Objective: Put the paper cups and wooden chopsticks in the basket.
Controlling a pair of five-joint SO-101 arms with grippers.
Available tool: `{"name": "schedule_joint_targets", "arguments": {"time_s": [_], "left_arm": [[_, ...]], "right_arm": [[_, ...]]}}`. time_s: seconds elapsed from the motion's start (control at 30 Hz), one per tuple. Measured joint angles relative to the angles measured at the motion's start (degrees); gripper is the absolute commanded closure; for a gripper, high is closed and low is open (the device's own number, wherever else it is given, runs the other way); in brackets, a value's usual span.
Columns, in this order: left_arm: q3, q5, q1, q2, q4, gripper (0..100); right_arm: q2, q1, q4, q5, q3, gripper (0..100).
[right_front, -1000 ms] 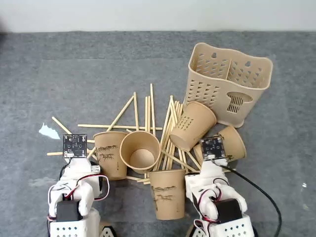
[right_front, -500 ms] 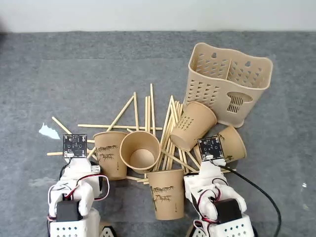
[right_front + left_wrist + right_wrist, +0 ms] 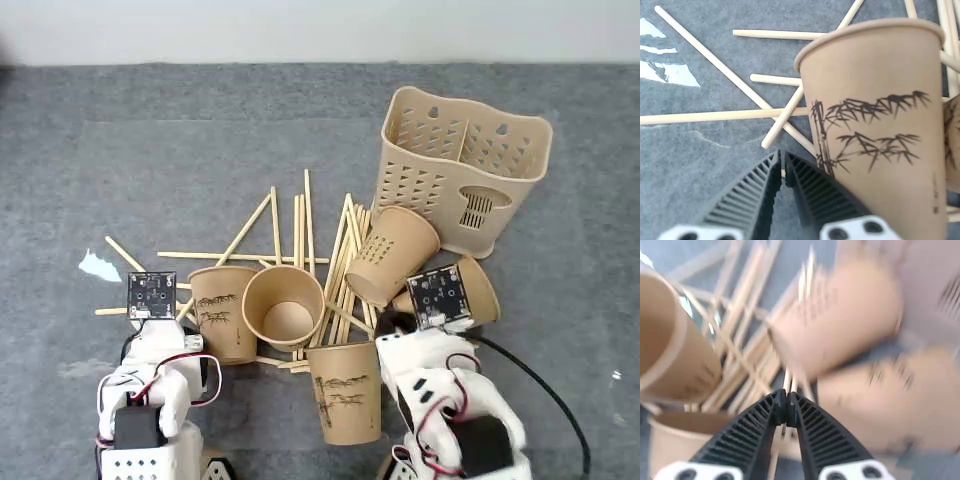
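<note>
My left pincer (image 3: 782, 161) is pressed together, its tips just beside a paper cup (image 3: 880, 125) printed with bamboo sprigs, over crossed wooden chopsticks (image 3: 740, 116). The frame cuts that cup off. My right pincer (image 3: 786, 402), nearer the basket (image 3: 425, 180), is also pressed together, above a chopstick bundle (image 3: 747, 310). The cups ahead of it are blurred. All of them lie outside the basket.
</note>
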State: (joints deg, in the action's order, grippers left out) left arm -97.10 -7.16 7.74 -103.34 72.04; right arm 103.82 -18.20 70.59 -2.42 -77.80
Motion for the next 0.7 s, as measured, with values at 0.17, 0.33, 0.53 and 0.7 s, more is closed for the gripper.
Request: {"name": "schedule_joint_targets", "arguments": {"time_s": [0.17,0.33,0.53,0.7], "left_arm": [[0.0,0.0,0.0,0.0,0.0,99],[0.0,0.0,0.0,0.0,0.0,99],[0.0,0.0,0.0,0.0,0.0,99],[0.0,0.0,0.0,0.0,0.0,99]], "right_arm": [[0.4,-0.3,-9.1,-5.3,6.0,99.0],[0.4,-0.3,-11.4,-3.1,9.6,99.0],[-12.9,-0.1,-6.5,1.1,21.9,99.0],[-31.8,-2.9,0.7,2.7,36.0,99.0]]}}
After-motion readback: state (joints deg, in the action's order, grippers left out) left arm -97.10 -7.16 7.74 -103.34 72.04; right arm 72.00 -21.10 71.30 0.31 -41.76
